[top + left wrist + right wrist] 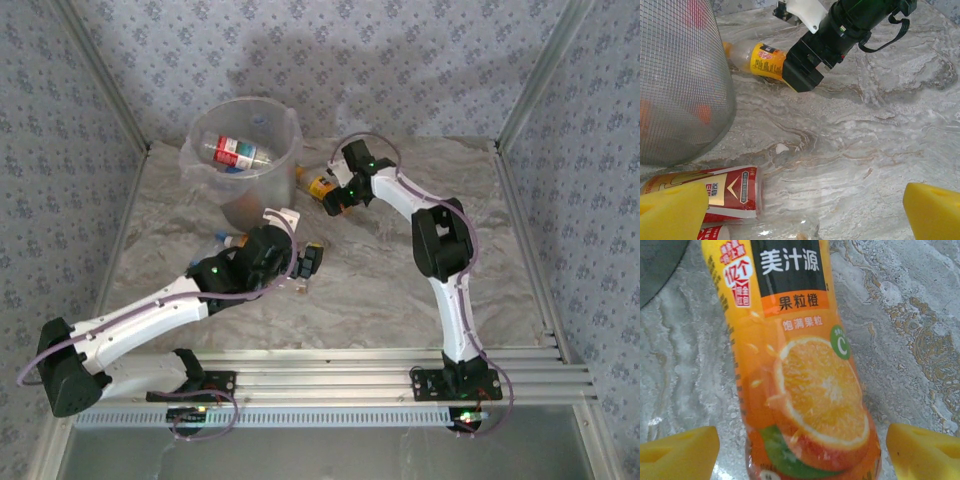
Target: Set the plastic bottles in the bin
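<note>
Only your right arm is lined up on a bottle, so you are at the reach-and-grasp step, with nothing gripped yet. One bottle [236, 152] already lies inside the bin [286, 128], which stands at about 11 o'clock from the middle of the table [400, 290].

Your right gripper [802, 455] is spread around the orange juice bottle [800, 365]. That bottle lies on its side just beside the bin, at its 4 o'clock in the top view. In the right wrist view it runs between the yellow pads [680, 452], with marble showing on both sides, so neither pad touches it. Your next move here, I judge, is to close squarely on the labelled belly. It is round and smooth, so it may roll or squirt out if you pinch off-centre. Then lift high enough to clear the rim and carry it towards 10 o'clock over the bin's mouth.

Your left gripper [800, 215] is also spread wide, hanging high over the marble at the bin's 6 o'clock. A red-labelled bottle [725, 192] lies at its 9 o'clock, partly behind the left pad, not centred. You would need to shift left before closing. Watch the arms: the bottles are near each other and share one bin.
</note>
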